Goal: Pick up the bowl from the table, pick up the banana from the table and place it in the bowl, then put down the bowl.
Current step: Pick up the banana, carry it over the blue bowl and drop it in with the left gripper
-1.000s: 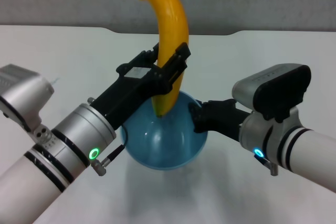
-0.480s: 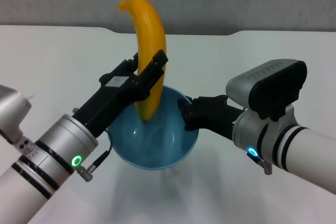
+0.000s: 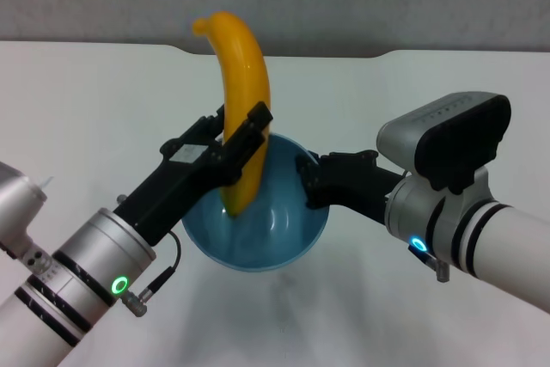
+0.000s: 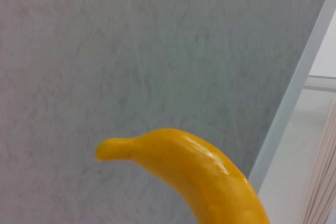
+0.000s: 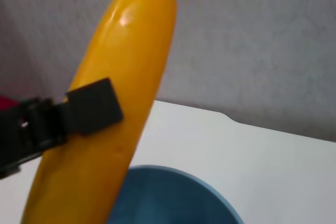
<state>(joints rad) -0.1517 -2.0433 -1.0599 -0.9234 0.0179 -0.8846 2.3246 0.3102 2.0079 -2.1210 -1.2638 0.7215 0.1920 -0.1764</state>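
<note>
Both arms raised: left gripper [image 3: 238, 145] around upright banana [image 3: 241, 92], right gripper [image 3: 311, 180] seemingly on bowl [image 3: 258, 238] rim.

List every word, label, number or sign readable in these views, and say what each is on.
None can be read.
A pale label on the left claw, which holds the banana over the bowl: too blurred to read.
Right claw, at the bowl's rim: no markings visible.
Banana, bowl, table: plain.
</note>
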